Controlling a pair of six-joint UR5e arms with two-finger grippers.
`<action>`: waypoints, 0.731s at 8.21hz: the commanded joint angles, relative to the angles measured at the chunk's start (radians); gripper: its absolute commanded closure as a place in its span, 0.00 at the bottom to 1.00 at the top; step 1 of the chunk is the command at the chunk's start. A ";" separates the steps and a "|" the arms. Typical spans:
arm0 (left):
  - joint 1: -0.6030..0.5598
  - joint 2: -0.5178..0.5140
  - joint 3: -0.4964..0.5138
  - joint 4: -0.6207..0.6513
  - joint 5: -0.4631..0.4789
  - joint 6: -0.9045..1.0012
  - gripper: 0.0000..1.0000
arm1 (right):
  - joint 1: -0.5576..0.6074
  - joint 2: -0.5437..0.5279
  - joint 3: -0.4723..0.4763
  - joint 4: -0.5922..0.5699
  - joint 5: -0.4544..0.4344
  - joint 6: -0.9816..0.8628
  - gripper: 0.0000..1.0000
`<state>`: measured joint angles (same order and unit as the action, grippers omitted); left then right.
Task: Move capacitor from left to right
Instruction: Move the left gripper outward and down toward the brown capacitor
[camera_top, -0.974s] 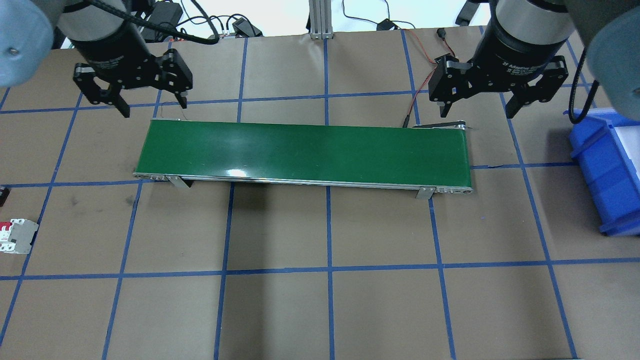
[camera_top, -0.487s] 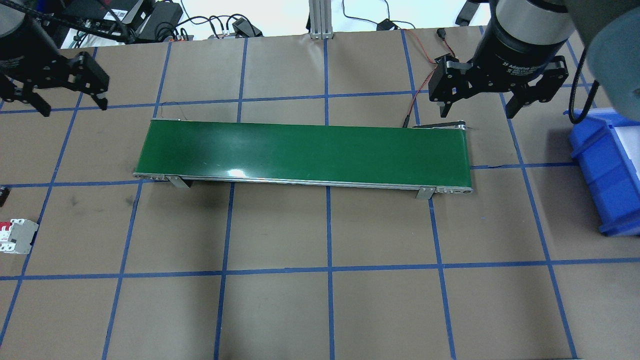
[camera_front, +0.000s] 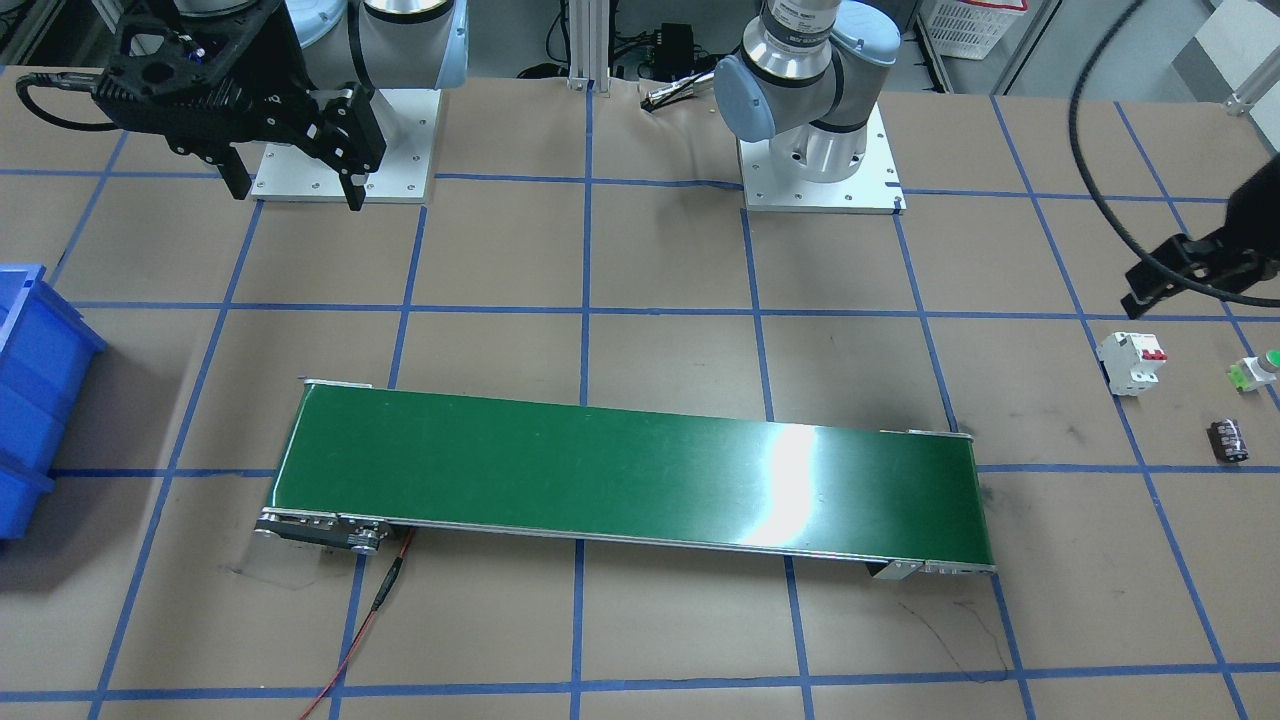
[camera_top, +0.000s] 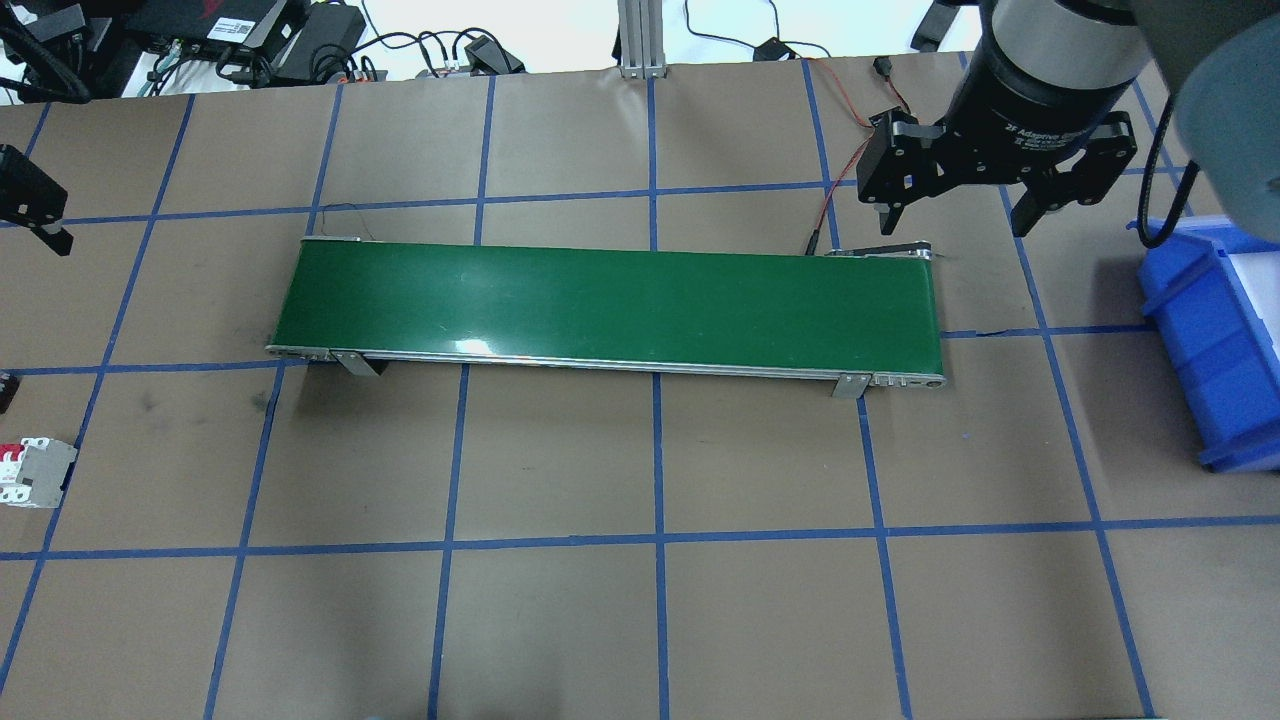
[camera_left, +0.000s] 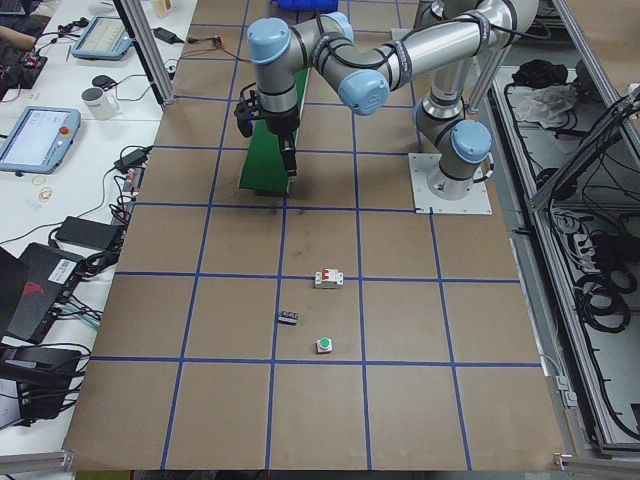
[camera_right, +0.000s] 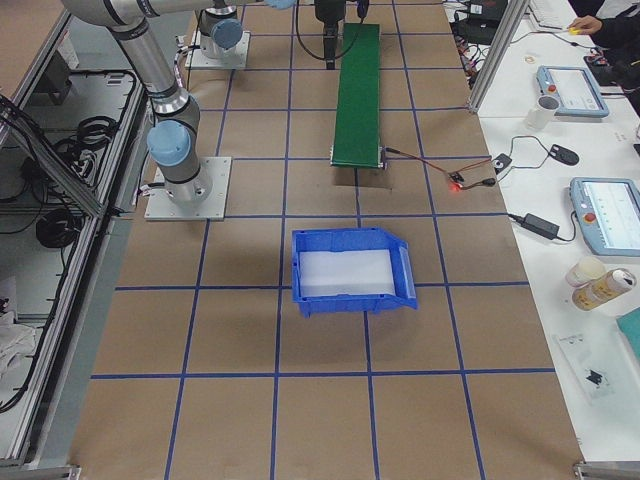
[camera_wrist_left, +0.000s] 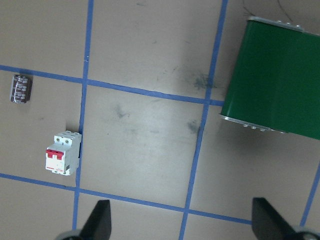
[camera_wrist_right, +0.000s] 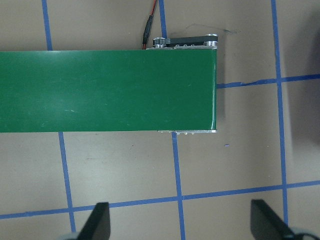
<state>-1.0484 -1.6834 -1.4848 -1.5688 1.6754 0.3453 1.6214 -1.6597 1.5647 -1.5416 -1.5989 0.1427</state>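
Note:
The capacitor (camera_front: 1228, 441) is a small black cylinder lying on the paper-covered table at the robot's far left. It also shows in the left wrist view (camera_wrist_left: 20, 89) and the exterior left view (camera_left: 289, 318). My left gripper (camera_wrist_left: 182, 225) is open and empty. It hovers above the table between the conveyor's left end and the white breaker (camera_wrist_left: 62, 152), apart from the capacitor. In the overhead view only one of its fingers (camera_top: 35, 200) shows, at the left edge. My right gripper (camera_top: 955, 215) is open and empty. It hangs behind the right end of the green conveyor belt (camera_top: 610, 310).
A small push-button with a green cap (camera_front: 1258, 372) sits near the breaker (camera_front: 1132, 362) and the capacitor. A blue bin (camera_top: 1215, 340) stands at the right end of the table. A red cable (camera_top: 835, 190) runs to the conveyor's right end.
My left gripper has moved left from behind the conveyor's left end, almost out of the overhead view. It stays open. The right gripper has not moved.

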 joint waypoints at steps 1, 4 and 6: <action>0.118 -0.068 0.001 0.071 -0.034 0.107 0.00 | 0.000 0.000 0.000 0.000 -0.001 0.000 0.00; 0.267 -0.166 0.003 0.214 -0.079 0.297 0.00 | 0.000 0.000 0.000 0.000 -0.001 0.000 0.00; 0.324 -0.253 0.000 0.306 -0.075 0.407 0.00 | 0.000 0.000 0.000 0.000 -0.001 0.000 0.00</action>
<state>-0.7837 -1.8589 -1.4830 -1.3514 1.5988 0.6462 1.6214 -1.6598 1.5646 -1.5415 -1.5999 0.1427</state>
